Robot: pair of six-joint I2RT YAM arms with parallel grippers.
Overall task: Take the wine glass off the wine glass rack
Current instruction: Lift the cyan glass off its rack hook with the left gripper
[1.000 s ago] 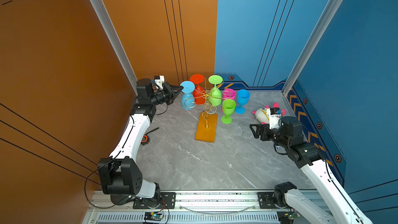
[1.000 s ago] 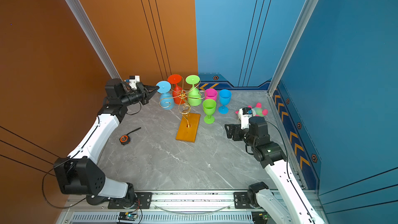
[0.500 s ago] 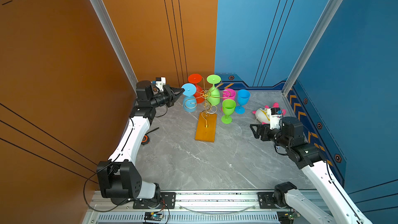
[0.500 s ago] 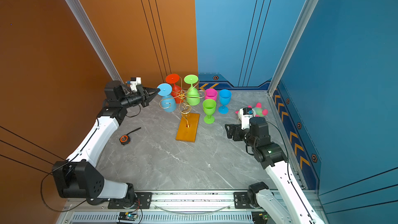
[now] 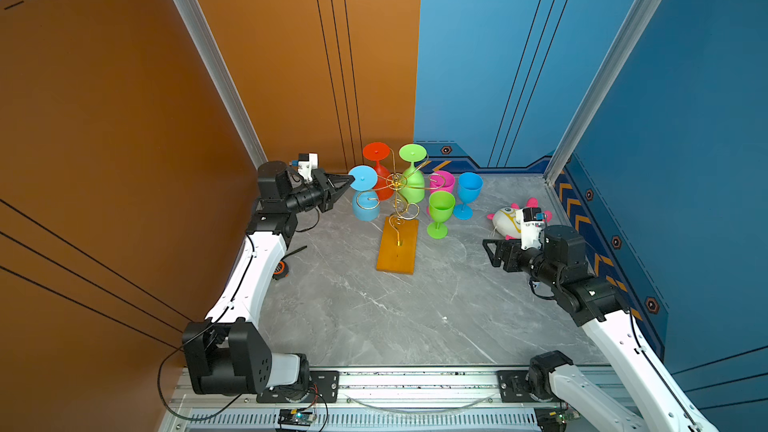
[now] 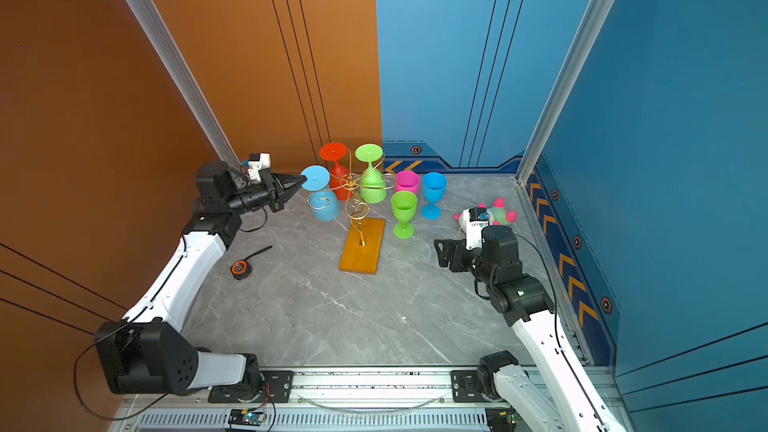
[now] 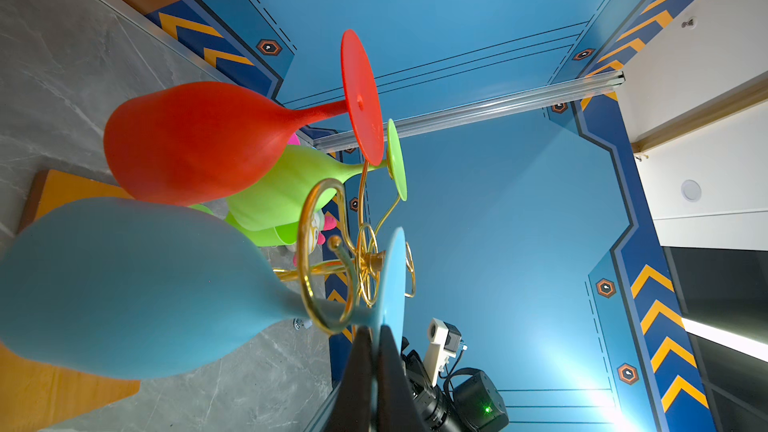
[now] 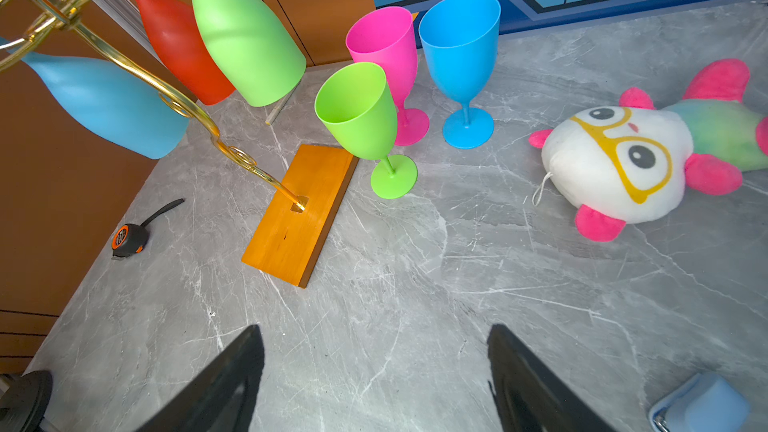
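The wine glass rack (image 5: 397,249) is a gold wire stand on an orange wooden base, seen in both top views (image 6: 361,249). A light blue wine glass (image 5: 365,207) hangs upside down from a scroll arm on its left side. Its stem passes through the gold loop (image 7: 307,243). My left gripper (image 5: 351,179) is shut on the rim of this glass's foot (image 7: 395,276). A red glass (image 5: 376,151) and a green glass (image 5: 412,152) also hang on the rack. Well above the table to the right, my right gripper (image 8: 376,330) is open and holds nothing.
Three glasses stand upright right of the rack: green (image 5: 441,205), pink (image 5: 441,180) and blue (image 5: 469,187). A plush toy (image 5: 509,220) lies behind the right gripper. A tape measure (image 6: 241,268) lies near the left arm. Walls close in behind and on both sides.
The left gripper and the light blue glass have shifted slightly toward the near side. The hanging red and green glasses have swung a little to the left. The right arm has not moved.
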